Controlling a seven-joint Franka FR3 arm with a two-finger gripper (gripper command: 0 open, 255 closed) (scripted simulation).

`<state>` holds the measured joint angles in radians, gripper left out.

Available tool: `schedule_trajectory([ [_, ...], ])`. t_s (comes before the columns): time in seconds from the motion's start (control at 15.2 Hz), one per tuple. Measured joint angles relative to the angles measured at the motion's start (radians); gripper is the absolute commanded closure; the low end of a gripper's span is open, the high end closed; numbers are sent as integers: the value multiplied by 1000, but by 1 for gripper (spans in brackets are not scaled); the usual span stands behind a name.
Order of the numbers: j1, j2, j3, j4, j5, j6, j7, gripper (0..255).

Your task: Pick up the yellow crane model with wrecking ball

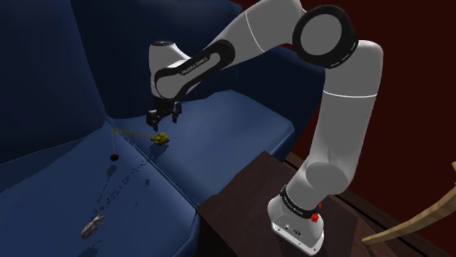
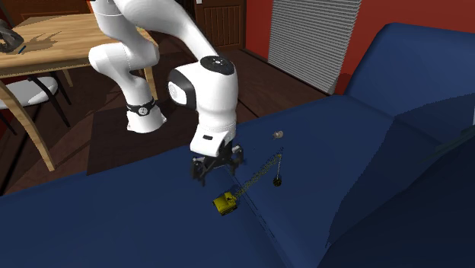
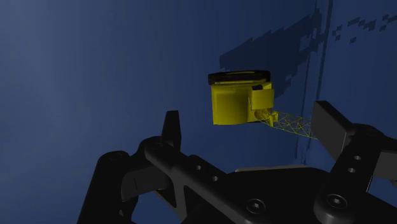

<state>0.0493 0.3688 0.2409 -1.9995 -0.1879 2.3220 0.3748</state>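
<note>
The yellow crane model (image 1: 161,137) (image 2: 224,203) (image 3: 235,102) sits on the blue sofa (image 1: 219,124) seat, its lattice boom reaching out to a dark ball (image 1: 113,156) (image 2: 278,181) on the cushion. The black gripper (image 1: 166,114) (image 2: 217,169) (image 3: 248,121) hangs just above the cab, fingers (image 3: 170,127) spread wide, touching nothing

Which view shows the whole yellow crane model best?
The second exterior view: the yellow crane shows cab, boom and ball, apart from the hand. The shoulder view has it small, just below the hand. The wrist view gives cab and boom base, close.
</note>
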Motion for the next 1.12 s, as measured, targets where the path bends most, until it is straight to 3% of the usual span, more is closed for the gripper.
schedule_trajectory([
  [0.33, 26, 116, -15, 79, -36, 23, 24, 0],
  [0.66, 34, 173, -28, 91, -54, 67, 34, 0],
  [0.73, 35, 176, -29, 90, -56, 72, 36, 255],
  [1.12, 36, 180, -30, 87, -58, 77, 39, 255],
])
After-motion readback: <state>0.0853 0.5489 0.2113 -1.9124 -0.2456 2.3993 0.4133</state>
